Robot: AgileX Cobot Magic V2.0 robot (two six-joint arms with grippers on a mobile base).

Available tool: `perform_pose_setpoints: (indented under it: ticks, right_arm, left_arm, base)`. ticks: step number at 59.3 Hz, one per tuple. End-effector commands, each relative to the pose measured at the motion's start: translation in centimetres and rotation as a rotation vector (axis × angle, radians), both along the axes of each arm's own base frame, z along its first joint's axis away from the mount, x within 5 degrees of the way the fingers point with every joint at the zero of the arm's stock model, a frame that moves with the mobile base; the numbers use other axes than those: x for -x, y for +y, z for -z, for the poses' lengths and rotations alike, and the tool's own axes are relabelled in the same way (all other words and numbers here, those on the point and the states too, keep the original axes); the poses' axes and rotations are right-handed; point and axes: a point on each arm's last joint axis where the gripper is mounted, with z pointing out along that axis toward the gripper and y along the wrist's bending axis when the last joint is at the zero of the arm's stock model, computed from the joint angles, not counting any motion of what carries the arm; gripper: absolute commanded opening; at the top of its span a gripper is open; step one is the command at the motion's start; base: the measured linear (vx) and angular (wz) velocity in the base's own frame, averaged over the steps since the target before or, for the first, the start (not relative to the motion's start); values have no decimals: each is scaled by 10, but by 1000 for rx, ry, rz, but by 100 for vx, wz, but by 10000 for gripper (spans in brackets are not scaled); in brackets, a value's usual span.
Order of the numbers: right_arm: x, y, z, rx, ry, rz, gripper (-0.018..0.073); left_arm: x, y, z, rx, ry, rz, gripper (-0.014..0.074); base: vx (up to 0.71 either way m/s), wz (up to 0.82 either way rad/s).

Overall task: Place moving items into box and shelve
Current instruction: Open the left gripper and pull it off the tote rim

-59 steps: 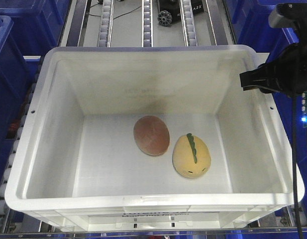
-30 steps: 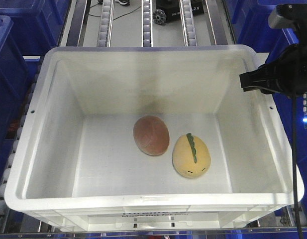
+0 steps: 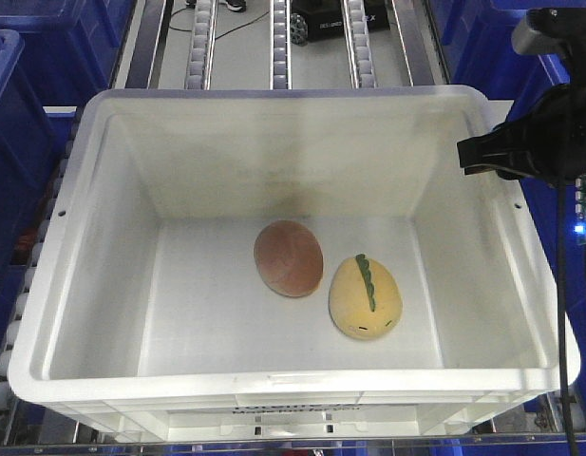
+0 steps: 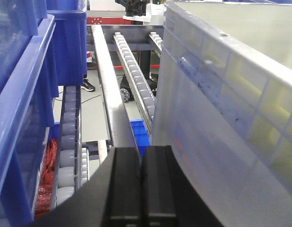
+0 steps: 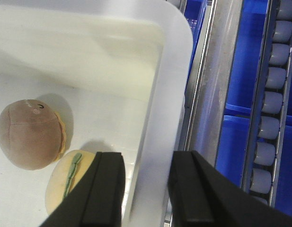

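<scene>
Toys lie side by side on the floor of the big white plastic box [image 3: 103, 237]: a round reddish-brown plush egg [image 3: 289, 258] and a yellow plush egg with a green ridge [image 3: 366, 297], almost touching. The right gripper [image 5: 146, 191] has its black fingers spread, one on each side of the box's right wall. The left gripper [image 4: 141, 184] is outside the box's left wall, fingers pressed together, holding nothing.
</scene>
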Motion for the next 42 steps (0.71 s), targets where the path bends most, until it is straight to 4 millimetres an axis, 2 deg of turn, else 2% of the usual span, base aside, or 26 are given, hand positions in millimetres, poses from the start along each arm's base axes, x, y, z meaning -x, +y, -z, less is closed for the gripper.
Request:
perform_pose_setpoints:
  ticks: [1,36,42]
  right_arm:
    - [0,0,-21,-32,-107,7,308]
    - [-2,-2,-22,-38,-132,34,309]
    - [-1,-2,-25,-70,-134,71,347]
  left_arm:
    - [-1,1,-1,6,-83,-12,-6]
    - [-1,1,-1,5,-83,-12,-6]
    - [-1,1,-1,5,-83,-12,-6]
  base:
    - [0,0]
    - [0,0]
    - [0,0]
